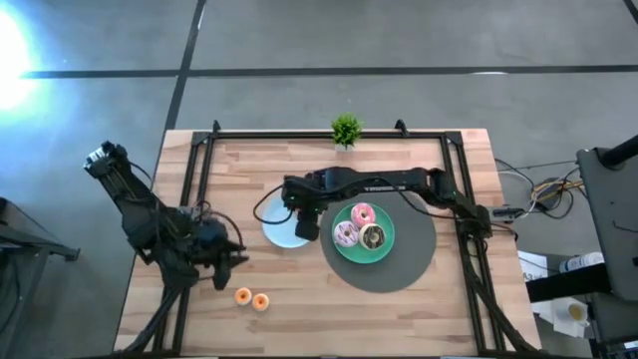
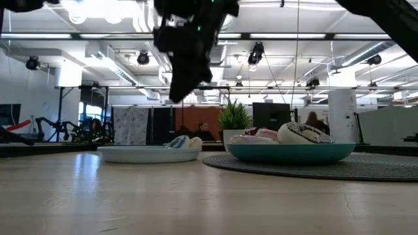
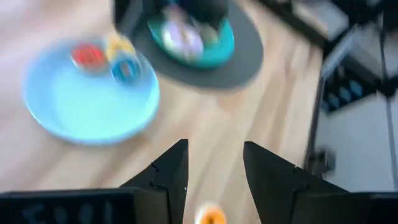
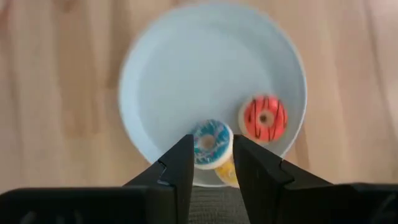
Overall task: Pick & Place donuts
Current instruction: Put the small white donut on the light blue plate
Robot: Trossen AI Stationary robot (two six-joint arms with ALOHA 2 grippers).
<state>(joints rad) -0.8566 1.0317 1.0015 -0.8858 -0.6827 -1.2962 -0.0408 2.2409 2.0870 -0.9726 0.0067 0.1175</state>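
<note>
Three large donuts, pink (image 1: pixel 363 213), pale pink (image 1: pixel 346 234) and chocolate (image 1: pixel 373 237), lie on the green plate (image 1: pixel 384 255). A blue-iced mini donut (image 4: pixel 211 142), a red one (image 4: pixel 263 118) and a yellow one (image 4: pixel 226 174) lie on the light-blue plate (image 4: pixel 186 74). Two orange mini donuts (image 1: pixel 243 295) (image 1: pixel 261 301) lie on the table. My right gripper (image 4: pixel 211 163) hangs open above the light-blue plate's edge (image 1: pixel 282 237), over the blue donut. My left gripper (image 3: pixel 214 165) is open near the orange donuts; one of them (image 3: pixel 211 216) shows between its fingers.
The green plate sits on a round dark grey mat (image 1: pixel 414 267) right of the light-blue plate. A small green plant (image 1: pixel 346 129) stands at the table's far edge. Black frame rails (image 1: pixel 199 160) run along the table's left, far and right sides. Bare wood lies along the near edge.
</note>
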